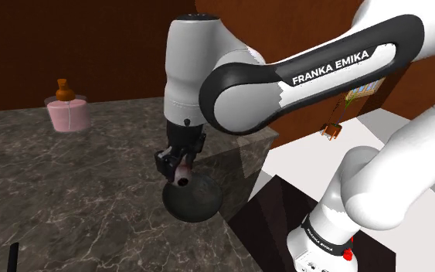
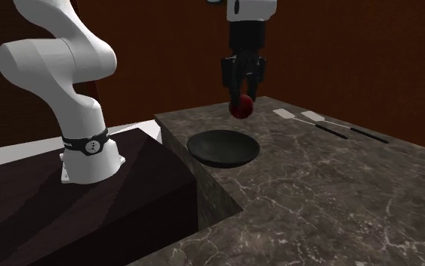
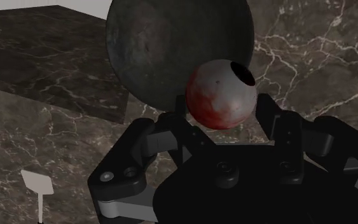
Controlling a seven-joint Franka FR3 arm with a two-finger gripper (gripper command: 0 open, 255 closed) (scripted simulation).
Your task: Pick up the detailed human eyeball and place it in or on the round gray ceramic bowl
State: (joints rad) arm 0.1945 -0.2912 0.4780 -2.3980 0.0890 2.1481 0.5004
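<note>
Dark veined stone counter (image 2: pixel 316 196), brown walls (image 2: pixel 339 53); tool (image 2: pixel 242 94) clasps eyeball (image 2: pixel 241 110) near bowl (image 2: pixel 223 148)

Your arm (image 1: pixel 316 69) comes in from the right edge of the shoulder view. Its dark-jointed link lies across the upper middle, and the last white link drops straight down near the frame's centre. The gripper (image 1: pixel 181 171) hangs below that link, pointing down, just left of centre. In the second exterior view the arm's base (image 2: pixel 88 151) stands at the left, and the hand comes down from the top edge, right of centre. In the wrist view your two black fingers (image 3: pixel 171 127) stand apart, clasping the eyeball (image 3: pixel 220 95) between their tips.
</note>
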